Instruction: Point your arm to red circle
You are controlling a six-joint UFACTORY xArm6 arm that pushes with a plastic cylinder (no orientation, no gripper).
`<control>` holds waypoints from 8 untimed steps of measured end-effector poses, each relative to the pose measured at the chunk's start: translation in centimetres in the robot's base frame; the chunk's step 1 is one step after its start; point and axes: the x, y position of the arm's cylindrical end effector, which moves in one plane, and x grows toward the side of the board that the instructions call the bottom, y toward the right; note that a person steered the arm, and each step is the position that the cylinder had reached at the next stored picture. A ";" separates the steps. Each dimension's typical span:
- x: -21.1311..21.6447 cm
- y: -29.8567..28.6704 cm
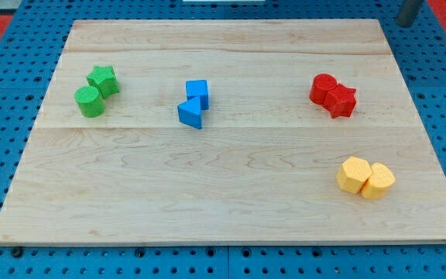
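The red circle [323, 87] is a short red cylinder on the right half of the wooden board [223, 201]. It touches a red star [341, 101] on its lower right. The dark rod enters at the view's top right corner, and my tip [406, 24] sits just beyond the board's top right corner, over the blue pegboard. The tip is up and to the right of the red circle, well apart from it, and touches no block.
A green star [102, 79] and green circle [90, 101] sit together at the left. A blue cube [197, 91] and blue triangle [191, 113] are left of centre. A yellow hexagon [353, 174] and yellow heart [379, 180] lie at the lower right.
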 end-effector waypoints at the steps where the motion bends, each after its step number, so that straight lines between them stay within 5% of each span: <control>1: 0.0 0.0; 8: -0.2 0.9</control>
